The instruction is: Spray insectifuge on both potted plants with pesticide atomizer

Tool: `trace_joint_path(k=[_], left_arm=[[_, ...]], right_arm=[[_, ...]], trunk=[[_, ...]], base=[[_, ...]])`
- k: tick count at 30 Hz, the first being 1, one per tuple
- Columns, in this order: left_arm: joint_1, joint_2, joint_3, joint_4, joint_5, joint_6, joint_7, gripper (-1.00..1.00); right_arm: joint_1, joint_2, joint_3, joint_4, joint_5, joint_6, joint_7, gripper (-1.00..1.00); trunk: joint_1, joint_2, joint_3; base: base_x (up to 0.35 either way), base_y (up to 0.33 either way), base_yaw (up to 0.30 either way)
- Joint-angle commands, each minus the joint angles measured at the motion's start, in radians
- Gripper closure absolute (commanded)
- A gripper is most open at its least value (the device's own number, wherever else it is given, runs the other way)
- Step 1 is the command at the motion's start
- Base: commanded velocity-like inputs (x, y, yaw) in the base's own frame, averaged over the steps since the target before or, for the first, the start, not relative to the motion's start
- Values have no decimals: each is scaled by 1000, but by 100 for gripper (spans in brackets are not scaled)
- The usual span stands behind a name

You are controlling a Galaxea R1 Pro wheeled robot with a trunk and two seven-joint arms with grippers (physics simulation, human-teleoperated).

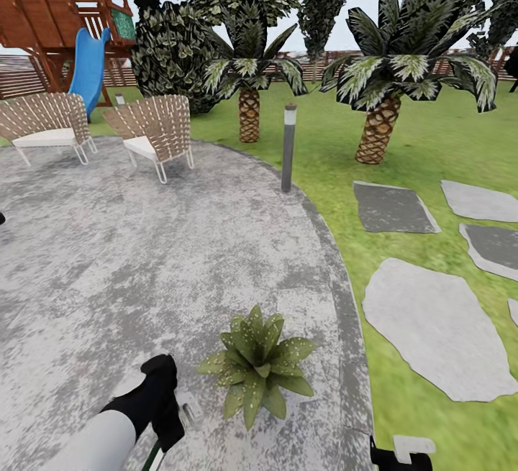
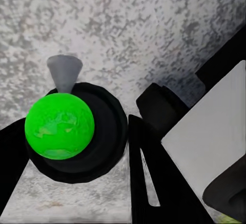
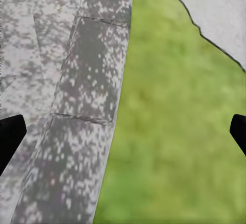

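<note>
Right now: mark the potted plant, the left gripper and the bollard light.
potted plant (image 1: 257,369), head view, rosette centre.
left gripper (image 1: 171,422), head view, between the fingertips.
bollard light (image 1: 289,149), head view, mid post.

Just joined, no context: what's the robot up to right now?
It's on the round stone patio in the garden, beside one potted plant. The left gripper hangs low next to the plant, holding what looks like the pesticide atomizer, seen end-on in the left wrist view as a bright green round shape with a grey nozzle. Whether it is spraying can't be told. The right gripper is open and empty, over the patio edge and lawn. One potted plant is in view.
</note>
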Motion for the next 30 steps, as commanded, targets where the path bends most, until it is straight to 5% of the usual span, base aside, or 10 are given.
trace_joint_path(k=[1,6,16,23,30], left_arm=[[0,1,6,22,15,8,25,100],[-7,-12,28,36,74,7,138,100],[-7,-8,32,46,79,4,143,100],[-6,-11,32,48,79,6,143,100],[-6,-13,30,37,79,6,143,100]], right_arm=[[-1,0,-5,2,10,-3,-5,-100],[-1,0,-5,3,11,-4,-5,-100],[-1,0,-5,1,10,-4,-5,-100],[-1,2,-5,1,10,-4,-6,-100],[-1,3,-5,1,10,-4,-6,-100]], trunk=[[0,0,-1],[0,0,-1],[0,0,-1],[0,0,-1],[0,0,-1]], base=[[0,0,0],[0,0,0],[11,0,0],[274,0,2],[94,0,218]])
